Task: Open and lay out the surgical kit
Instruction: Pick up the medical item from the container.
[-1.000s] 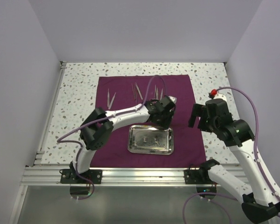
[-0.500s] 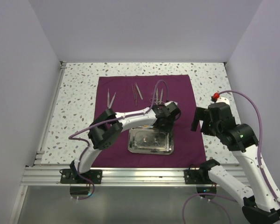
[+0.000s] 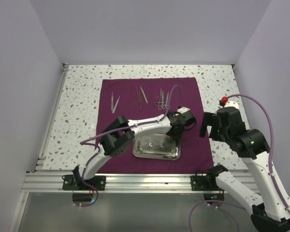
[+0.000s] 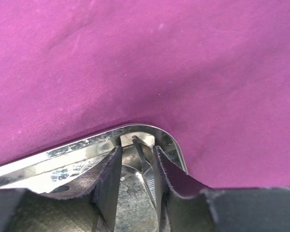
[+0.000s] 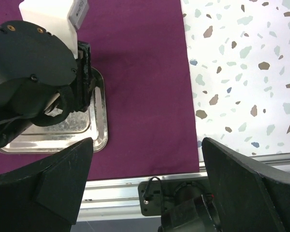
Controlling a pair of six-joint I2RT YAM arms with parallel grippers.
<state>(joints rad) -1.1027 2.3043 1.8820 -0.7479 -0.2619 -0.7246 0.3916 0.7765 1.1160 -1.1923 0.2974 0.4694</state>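
Left arm (image 3: 135, 123), right arm (image 3: 261, 170): white shell links, black joint housings. Black base plates (image 3: 82, 182) bolted on rail (image 3: 145, 180). Purple cables (image 3: 262, 104) loop along both arms beyond rail. Red knob (image 3: 223, 100) on right wrist block (only bright spot). Left gripper (image 4: 137, 152): dark rough-faced fingers (image 4: 110, 170), frayed edges; round black housing (image 5: 31, 72), two brass screws. Right gripper (image 5: 146, 142): broad matt-black fingers.

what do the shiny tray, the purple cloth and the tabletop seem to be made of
Tray: polished metal, probably stainless steel; its rim gives bright, mirror-like reflections.
Cloth: woven fabric with a matte finish; a fine weave and soft creases show up close.
Tabletop: white surface with scattered coloured chips, like terrazzo or a printed laminate; the look alone does not settle which.
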